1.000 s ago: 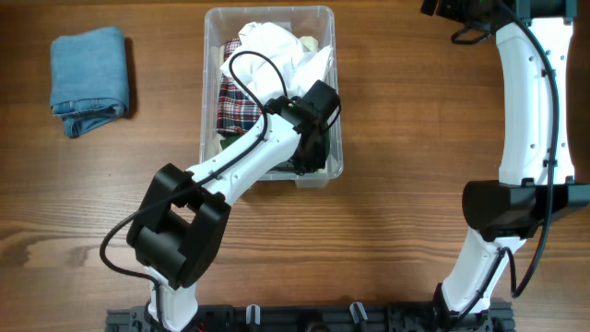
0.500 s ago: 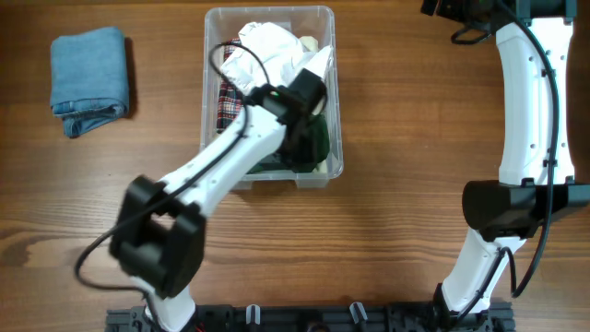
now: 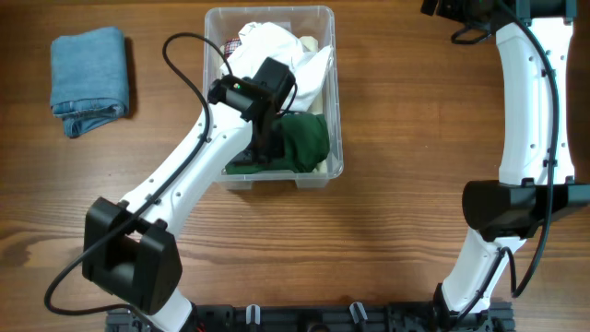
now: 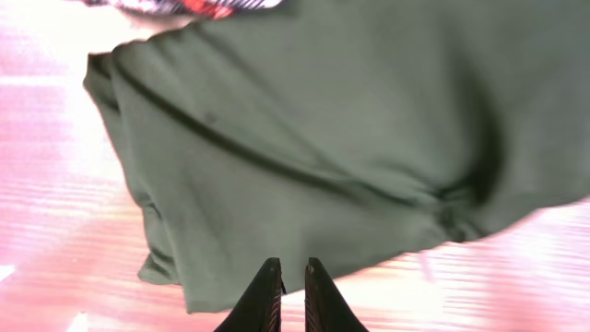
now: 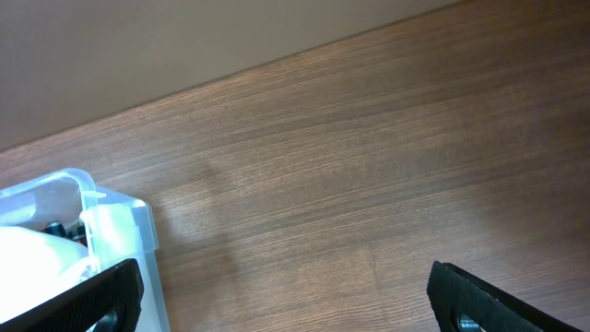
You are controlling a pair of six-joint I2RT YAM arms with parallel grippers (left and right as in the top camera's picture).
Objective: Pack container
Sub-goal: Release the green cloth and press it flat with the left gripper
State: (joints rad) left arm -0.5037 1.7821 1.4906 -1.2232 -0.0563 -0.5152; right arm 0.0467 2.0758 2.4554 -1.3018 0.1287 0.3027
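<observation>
We see clear round-cornered container [image 3: 336, 111] packed with white cloth [image 3: 277, 46] and green garment [image 3: 304, 143]; left gripper [image 4: 287, 277] over the green, nearly closed, empty; right gripper [image 5: 286, 297] wide open, empty

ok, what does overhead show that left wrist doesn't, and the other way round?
Only overhead: the whole container, the white cloth inside it, the folded blue towel on the table, the right arm. Only left wrist: the left gripper's fingertips up close, nearly together with nothing between them, over the green cloth's edge. Both: the green cloth, the left gripper.
</observation>
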